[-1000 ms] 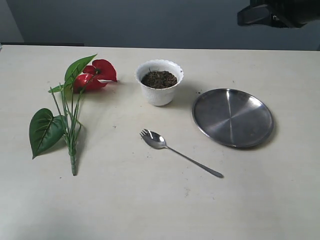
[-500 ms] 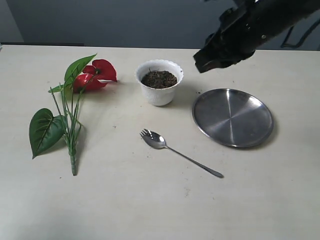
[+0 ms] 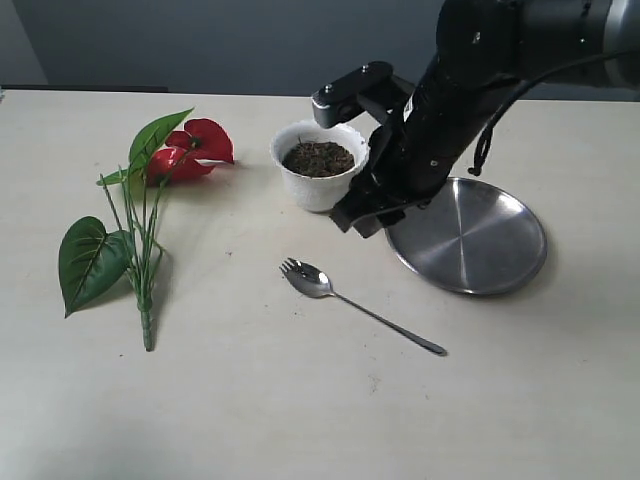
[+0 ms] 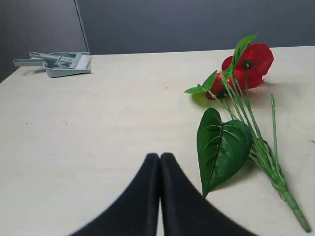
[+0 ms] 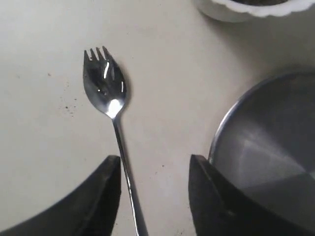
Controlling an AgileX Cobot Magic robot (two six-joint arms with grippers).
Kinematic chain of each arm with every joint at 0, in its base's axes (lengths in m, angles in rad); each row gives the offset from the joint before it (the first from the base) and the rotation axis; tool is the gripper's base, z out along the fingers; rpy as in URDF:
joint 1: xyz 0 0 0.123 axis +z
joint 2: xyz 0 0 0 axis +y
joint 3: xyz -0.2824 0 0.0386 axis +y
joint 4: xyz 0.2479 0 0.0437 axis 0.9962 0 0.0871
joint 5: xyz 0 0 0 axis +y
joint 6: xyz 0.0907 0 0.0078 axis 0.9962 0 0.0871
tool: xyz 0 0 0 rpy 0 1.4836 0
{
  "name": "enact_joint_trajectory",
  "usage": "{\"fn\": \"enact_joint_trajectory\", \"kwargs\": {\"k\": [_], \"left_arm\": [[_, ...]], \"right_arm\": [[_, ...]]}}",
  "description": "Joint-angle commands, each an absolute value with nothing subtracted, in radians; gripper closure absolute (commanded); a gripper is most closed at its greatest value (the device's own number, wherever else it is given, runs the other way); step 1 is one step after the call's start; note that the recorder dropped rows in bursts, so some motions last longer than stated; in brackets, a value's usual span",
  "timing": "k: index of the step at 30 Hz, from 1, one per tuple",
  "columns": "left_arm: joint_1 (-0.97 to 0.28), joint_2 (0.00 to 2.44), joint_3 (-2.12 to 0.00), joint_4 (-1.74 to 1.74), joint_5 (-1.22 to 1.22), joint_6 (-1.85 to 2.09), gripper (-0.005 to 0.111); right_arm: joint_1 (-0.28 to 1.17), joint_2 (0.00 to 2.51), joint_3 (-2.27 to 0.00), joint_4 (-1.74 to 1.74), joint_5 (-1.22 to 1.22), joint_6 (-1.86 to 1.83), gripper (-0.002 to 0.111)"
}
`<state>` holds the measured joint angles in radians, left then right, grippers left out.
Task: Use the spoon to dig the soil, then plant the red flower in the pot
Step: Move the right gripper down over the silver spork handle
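Note:
The spoon (image 3: 360, 312) lies flat on the table in front of the pot (image 3: 318, 190), its tined bowl toward the flower. Dark soil (image 3: 318, 158) fills the white pot. The red flower (image 3: 195, 150) lies on its side at the left, stems and green leaves trailing toward the front. My right gripper (image 3: 368, 222) hangs open above the table between pot and steel plate. In the right wrist view the spoon (image 5: 106, 88) runs its handle between the open fingers of the right gripper (image 5: 155, 164). My left gripper (image 4: 160, 156) is shut and empty, held well back from the red flower (image 4: 248, 64).
A round steel plate (image 3: 465, 235) sits right of the pot, its rim (image 5: 221, 132) beside my right fingers. A grey-green dustpan (image 4: 61, 61) with a brush rests at a far table edge. The pot's rim (image 5: 251, 10) shows just beyond the spoon.
My right arm has swung down from the upper right to hover over the table between pot and plate, and its gripper has opened. Nothing on the table has moved.

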<state>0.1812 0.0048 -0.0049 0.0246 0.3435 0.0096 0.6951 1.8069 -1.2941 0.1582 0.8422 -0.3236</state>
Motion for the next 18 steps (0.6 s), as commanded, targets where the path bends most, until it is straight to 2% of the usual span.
{"fn": "enact_joint_trajectory", "kwargs": {"k": [1,18], "left_arm": [[0.177,0.000,0.000,0.028,0.334,0.007,0.106],[0.177,0.000,0.000,0.028,0.334,0.007,0.106]], "right_arm": [[0.728,1.850,-1.302,0.155,0.805,-0.339,0.065],[0.758,2.006,-1.402,0.121,0.884,-0.339,0.064]]}}
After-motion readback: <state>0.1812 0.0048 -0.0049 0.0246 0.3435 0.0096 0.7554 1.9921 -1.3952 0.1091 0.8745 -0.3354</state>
